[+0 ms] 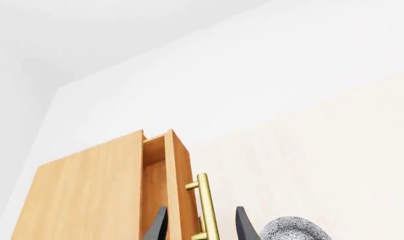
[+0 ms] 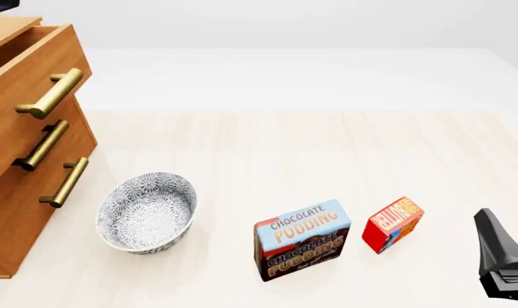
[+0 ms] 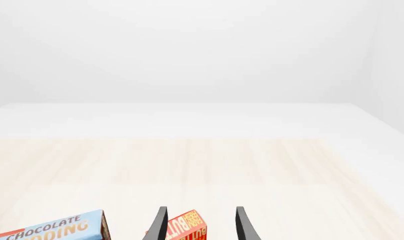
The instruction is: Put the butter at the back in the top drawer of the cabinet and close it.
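Butter on tabletop, right claw spread ahead of it, nothing gripped.
The butter [image 2: 393,224] stood just left of the right claw [image 3: 202,225], whose fingers were apart and empty. The left claw [image 1: 202,226] hung, unclosed, clear of the top drawer [image 2: 32,70] handle [image 1: 205,207]. Pudding box [image 2: 302,239] adjoined the butter; bowl [image 2: 147,211] sat near the cabinet [image 2: 19,212].
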Controlling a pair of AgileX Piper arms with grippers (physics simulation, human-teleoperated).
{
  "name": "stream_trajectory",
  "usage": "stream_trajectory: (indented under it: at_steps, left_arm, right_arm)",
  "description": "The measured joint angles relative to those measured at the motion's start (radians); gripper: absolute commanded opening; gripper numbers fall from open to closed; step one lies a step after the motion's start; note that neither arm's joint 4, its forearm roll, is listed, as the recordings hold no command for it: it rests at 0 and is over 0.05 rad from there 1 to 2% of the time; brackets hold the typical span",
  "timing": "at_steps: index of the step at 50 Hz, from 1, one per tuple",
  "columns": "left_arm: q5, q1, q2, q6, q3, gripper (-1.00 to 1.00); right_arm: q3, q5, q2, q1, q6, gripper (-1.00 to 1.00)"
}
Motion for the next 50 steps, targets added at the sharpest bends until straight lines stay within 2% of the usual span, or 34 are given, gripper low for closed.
stream_trajectory:
  at_steps: [50]
  left_arm:
    - [0.084,0.042,0.075,-0.085,-0.083,1.00]
  right_arm:
    - [0.000,0.000,0.000,0.000,0.000,1.00]
